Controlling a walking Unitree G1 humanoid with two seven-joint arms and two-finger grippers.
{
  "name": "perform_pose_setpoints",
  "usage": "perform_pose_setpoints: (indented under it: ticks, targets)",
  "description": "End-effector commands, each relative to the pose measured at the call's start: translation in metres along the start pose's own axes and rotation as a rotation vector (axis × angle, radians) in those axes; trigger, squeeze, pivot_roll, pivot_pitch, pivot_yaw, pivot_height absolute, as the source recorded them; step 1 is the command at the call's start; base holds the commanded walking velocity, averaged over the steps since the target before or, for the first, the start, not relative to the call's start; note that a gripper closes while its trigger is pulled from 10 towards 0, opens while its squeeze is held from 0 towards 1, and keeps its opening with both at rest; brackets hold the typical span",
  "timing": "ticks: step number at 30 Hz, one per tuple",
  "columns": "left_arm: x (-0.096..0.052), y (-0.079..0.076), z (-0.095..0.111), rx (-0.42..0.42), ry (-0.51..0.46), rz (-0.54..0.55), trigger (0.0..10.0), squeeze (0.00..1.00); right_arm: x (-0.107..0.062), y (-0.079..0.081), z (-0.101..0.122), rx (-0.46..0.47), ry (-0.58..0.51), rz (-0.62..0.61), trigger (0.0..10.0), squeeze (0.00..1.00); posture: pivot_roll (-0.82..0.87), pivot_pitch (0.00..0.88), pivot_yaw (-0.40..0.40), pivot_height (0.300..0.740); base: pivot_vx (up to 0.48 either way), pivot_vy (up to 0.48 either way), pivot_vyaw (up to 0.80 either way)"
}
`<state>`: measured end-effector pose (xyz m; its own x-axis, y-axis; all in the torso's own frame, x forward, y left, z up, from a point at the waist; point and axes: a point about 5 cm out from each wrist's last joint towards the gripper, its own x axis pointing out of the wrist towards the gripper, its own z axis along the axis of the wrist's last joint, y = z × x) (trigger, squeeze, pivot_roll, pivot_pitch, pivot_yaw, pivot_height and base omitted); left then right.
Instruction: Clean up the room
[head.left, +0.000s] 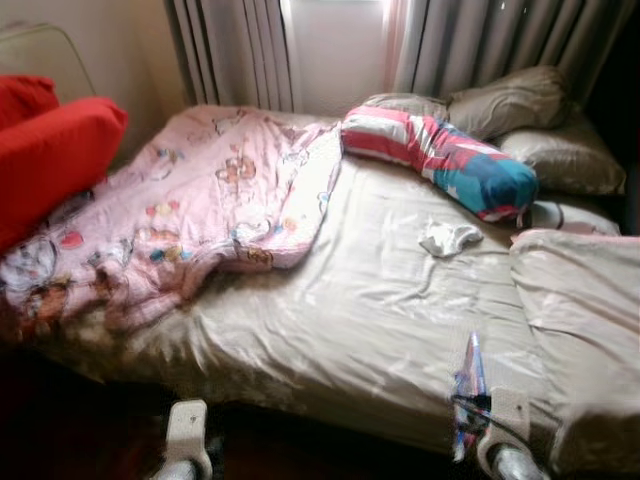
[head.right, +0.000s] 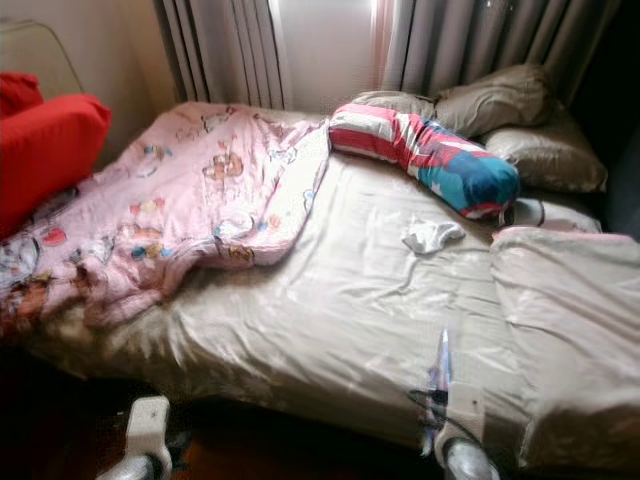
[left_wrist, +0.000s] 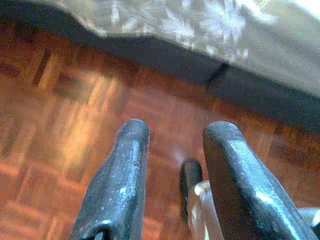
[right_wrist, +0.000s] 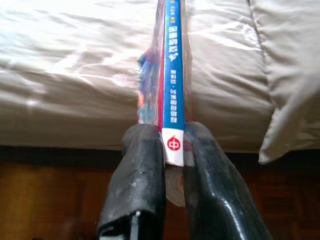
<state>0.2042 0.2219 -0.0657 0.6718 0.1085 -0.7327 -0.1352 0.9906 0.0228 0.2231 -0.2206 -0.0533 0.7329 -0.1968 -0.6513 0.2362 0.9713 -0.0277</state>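
Right gripper (right_wrist: 172, 145) clamps a blue-spined book (right_wrist: 174, 75) with a red logo.

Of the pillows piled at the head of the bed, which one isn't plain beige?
The long bolster pillow, patterned in pink-and-white stripes and teal. It lies in front of the plain beige pillows, angled across the sheet beside the pink quilt.

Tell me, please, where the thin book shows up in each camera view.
Left eye view: book upright, lower right, against the bed's near edge.
Right eye view: lower right again.
Right wrist view: centre, spine facing the camera, pinched by the right hand.
Left wrist view: left hand above parquet floor.
Shared landmark: beige sheet.
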Motion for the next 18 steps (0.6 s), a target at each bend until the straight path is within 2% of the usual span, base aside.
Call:
perform_pose_setpoints:
  ticks: [1, 8, 12, 18]
  targets:
    - [0.0010, -0.0023, 0.0046, 0.008, -0.018, -0.007, 10.0, 0.00, 0.0011, 0.0022, 0.0059, 0.010, -0.030, 0.006, 10.0, 0.00, 0.00, 0.000, -0.018, 0.740, 0.000, 0.000, 0.00]
    - [0.0010, -0.0004, 0.0045, 0.003, -0.012, -0.004, 10.0, 0.00, 0.0014, 0.0026, 0.0059, 0.015, -0.024, 0.005, 10.0, 0.00, 0.00, 0.000, -0.018, 0.740, 0.000, 0.000, 0.00]
    - [0.0012, -0.0010, 0.0053, -0.005, -0.013, -0.006, 10.0, 0.00, 0.0015, 0.0033, 0.0064, 0.017, -0.027, 0.008, 10.0, 0.00, 0.01, 0.000, -0.019, 0.740, 0.000, 0.000, -0.50]
    - [0.0014, -0.0019, 0.0060, -0.004, -0.017, -0.008, 10.0, 0.00, 0.0015, 0.0038, 0.0070, 0.016, -0.032, 0.012, 10.0, 0.00, 0.01, 0.000, -0.019, 0.740, 0.244, 0.000, 0.00]
